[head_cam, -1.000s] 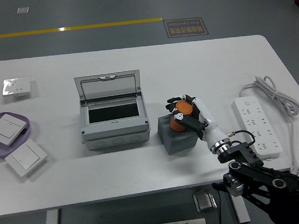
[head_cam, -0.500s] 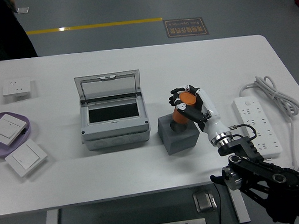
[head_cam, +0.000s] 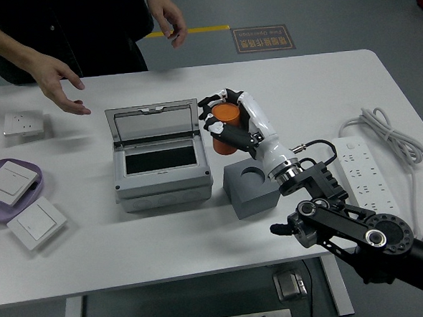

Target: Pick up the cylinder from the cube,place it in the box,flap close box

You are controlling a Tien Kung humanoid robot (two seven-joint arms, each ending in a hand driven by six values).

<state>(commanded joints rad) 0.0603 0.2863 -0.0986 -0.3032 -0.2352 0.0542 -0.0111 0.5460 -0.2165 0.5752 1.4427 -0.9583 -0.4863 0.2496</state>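
Orange cylinder [head_cam: 226,121] gripped in the right hand [head_cam: 234,125], clear above the grey cube [head_cam: 252,189]; open box [head_cam: 160,161] lies to its left, ready to receive.

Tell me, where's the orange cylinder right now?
In the head view the cylinder is held in the right hand, lifted above the cube, just right of the open box.

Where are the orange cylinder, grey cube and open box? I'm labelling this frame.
orange cylinder [head_cam: 227,116], head view, upper side wall.
grey cube [head_cam: 257,197], head view, front face.
open box [head_cam: 163,193], head view, front wall.
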